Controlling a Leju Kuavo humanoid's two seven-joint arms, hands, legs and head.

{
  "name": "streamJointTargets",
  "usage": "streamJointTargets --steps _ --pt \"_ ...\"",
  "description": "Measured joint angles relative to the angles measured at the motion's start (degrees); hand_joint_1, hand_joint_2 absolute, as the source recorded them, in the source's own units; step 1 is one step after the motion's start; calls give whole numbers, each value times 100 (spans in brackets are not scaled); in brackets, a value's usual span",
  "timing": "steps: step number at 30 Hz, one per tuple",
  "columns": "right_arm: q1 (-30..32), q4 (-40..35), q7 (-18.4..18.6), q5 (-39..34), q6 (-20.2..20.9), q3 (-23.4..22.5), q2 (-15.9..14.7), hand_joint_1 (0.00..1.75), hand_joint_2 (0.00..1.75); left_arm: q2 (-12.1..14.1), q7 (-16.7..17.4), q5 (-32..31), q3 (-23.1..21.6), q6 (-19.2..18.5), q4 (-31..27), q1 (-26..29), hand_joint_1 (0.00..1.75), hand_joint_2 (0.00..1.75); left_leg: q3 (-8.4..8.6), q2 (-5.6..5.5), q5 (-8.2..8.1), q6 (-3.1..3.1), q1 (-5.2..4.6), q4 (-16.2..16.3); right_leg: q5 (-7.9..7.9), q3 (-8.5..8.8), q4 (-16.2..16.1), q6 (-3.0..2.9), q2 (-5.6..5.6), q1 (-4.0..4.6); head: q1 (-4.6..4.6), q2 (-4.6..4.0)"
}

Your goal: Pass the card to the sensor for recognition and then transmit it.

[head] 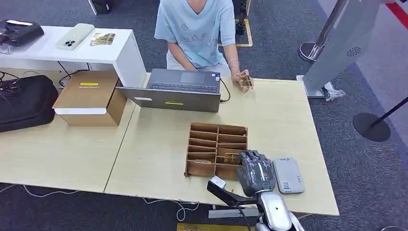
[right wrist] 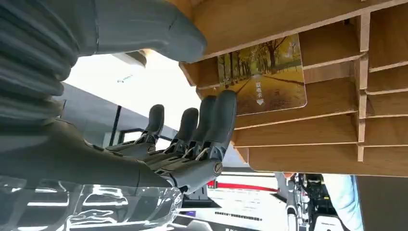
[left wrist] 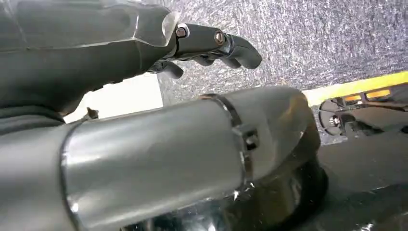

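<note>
A wooden slotted card rack (head: 217, 128) stands near the table's front edge. A card with an autumn tree picture (right wrist: 263, 77) stands in one of its slots (right wrist: 308, 130). My right hand (head: 255, 171) hovers over the rack's front right corner. In the right wrist view its dark fingertips (right wrist: 219, 113) reach the card's edge, the thumb (right wrist: 159, 29) is spread away, and it grips nothing. The grey card sensor (head: 287, 175) lies flat just right of the rack and the hand. My left hand (left wrist: 211, 43) hangs over the carpet with fingers loosely bent, holding nothing.
A person sits across the table holding a card (head: 246, 81) beside an open laptop (head: 179, 89). A cardboard box (head: 91, 96) and a black bag (head: 24, 102) are on the left table. A white shelf (head: 62, 50) carries a phone and cards.
</note>
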Motion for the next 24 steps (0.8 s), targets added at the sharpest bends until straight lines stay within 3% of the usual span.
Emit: streamJointTargets --steps 16,20,22,24 --pt "7 -20 0 4 -181 -9 -24 96 175 -39 -197 743 716 197 13 85 0 0 1 1 0 0 0 0 0 0 0 0 0 0 0 0" --pt "28 -72 18 2 -212 -46 -28 108 175 -61 -232 914 922 212 13 92 0 0 1 1 0 0 0 0 0 0 0 0 0 0 0 0" --pt "44 -120 22 0 -236 -79 -31 103 175 -63 -247 938 986 216 13 96 0 0 1 0 0 0 0 0 0 0 0 0 0 0 0 0" --pt "71 -201 22 -17 -282 -113 -31 87 175 -63 -293 940 1042 227 13 99 0 0 1 0 0 0 0 0 0 0 0 0 0 0 0 0"
